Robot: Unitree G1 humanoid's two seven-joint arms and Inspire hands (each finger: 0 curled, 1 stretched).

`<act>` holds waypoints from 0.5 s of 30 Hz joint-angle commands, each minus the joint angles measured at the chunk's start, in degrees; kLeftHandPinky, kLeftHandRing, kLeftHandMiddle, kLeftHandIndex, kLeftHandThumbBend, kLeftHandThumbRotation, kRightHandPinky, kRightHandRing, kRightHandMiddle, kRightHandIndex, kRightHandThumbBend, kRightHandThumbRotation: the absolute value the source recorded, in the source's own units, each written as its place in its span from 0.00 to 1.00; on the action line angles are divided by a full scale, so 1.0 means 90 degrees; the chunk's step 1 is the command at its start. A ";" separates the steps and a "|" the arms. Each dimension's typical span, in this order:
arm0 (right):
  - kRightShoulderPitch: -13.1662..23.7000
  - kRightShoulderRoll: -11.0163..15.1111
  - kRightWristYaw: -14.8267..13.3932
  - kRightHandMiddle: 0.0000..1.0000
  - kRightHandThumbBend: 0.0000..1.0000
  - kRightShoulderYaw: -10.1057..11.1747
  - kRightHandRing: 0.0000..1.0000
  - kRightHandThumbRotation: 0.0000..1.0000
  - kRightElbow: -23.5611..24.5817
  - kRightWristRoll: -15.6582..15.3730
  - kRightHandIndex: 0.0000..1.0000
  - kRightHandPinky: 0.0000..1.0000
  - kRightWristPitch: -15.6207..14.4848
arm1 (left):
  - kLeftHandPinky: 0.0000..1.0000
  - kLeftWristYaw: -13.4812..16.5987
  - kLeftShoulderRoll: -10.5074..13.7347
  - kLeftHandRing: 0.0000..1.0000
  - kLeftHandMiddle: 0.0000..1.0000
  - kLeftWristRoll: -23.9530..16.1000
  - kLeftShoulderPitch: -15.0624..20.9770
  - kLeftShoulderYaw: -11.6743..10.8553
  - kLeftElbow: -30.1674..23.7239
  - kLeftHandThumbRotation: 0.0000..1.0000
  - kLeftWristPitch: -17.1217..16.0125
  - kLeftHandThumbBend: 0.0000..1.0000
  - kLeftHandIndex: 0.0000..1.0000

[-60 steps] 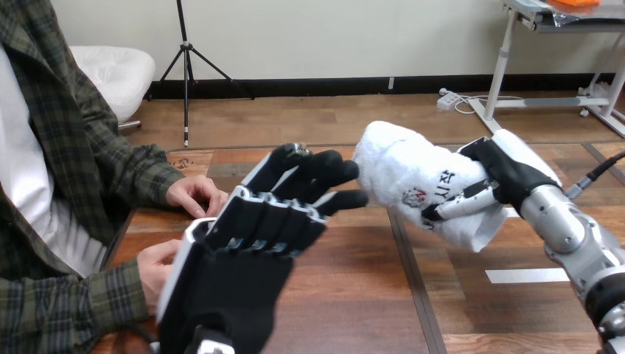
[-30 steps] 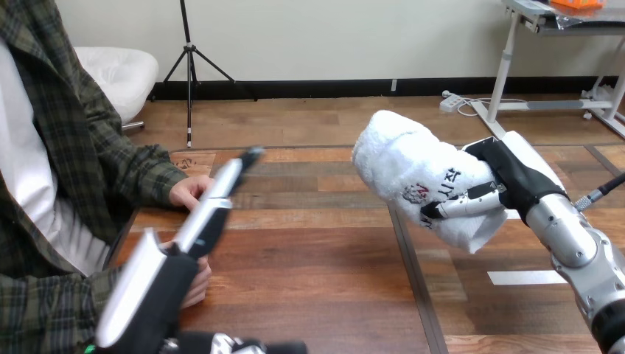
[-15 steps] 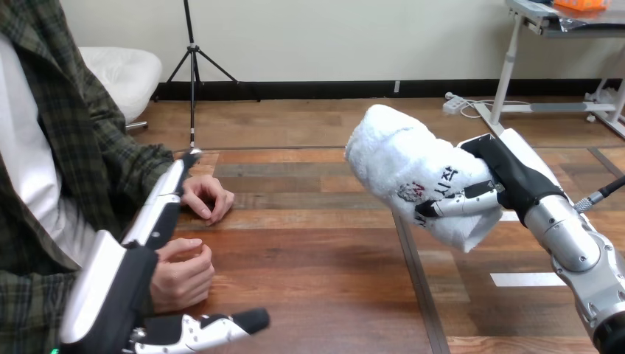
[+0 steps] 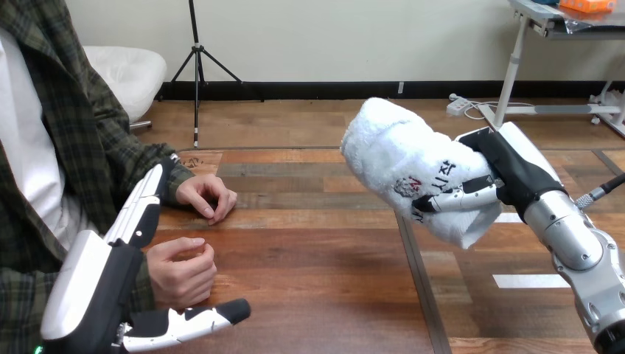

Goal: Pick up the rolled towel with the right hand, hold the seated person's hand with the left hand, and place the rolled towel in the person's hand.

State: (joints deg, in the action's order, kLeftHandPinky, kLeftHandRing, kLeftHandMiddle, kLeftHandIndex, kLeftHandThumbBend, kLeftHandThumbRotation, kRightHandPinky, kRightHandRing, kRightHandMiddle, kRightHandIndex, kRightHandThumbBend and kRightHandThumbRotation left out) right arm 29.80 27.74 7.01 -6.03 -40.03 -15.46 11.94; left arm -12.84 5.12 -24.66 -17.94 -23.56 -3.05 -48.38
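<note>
Our right hand (image 4: 508, 177) is closed round the rolled towel (image 4: 398, 158). Its thumb lies across the front and the fingers sit behind. The roll is carried clear above the tabletop (image 4: 317, 273), right of centre, tilted with its blunt end up and toward the person. We judge it is held high there to wait until a palm is ready to take it.

The towel is white terry, thick and fluffy, a fat soft cylinder with dark stitched marks on its side. It dents under the thumb, so we expect a forgiving grip.

Our left hand (image 4: 110, 280) sits low at the view's left, fingers straight and thumb out, holding nothing. Its hard white shell faces us, and its fingers run alongside the person's sleeve. The thumb lies just below the person's nearer hand (image 4: 180, 269), which is loosely curled on the wood. We cannot tell whether the two touch.

Beyond them, the person's farther hand (image 4: 208, 195) rests knuckles-up on the smooth brown planks.
</note>
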 commanded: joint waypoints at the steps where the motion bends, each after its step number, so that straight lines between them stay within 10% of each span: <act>1: 0.0204 0.0318 0.0048 0.25 0.71 0.0709 0.19 0.00 0.1802 0.0468 0.24 0.14 -0.0221 | 0.85 0.0442 0.0456 0.94 0.97 -0.0357 0.0585 0.0109 -0.0084 0.50 0.0342 1.00 0.97; 15: -0.0197 0.0385 0.0366 0.21 0.67 0.1128 0.14 0.00 0.2760 0.0986 0.20 0.10 -0.0254 | 0.80 0.0251 0.0784 0.89 0.93 -0.0286 0.0704 0.0322 -0.0338 0.45 0.0964 1.00 0.93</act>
State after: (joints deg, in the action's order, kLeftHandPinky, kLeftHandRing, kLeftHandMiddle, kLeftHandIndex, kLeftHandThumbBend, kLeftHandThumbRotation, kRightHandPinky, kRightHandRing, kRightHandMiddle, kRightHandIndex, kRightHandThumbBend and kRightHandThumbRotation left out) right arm 24.86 27.75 9.35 -3.55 -29.79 -12.58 9.16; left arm -11.97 8.15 -27.43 -17.78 -23.13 -2.93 -42.86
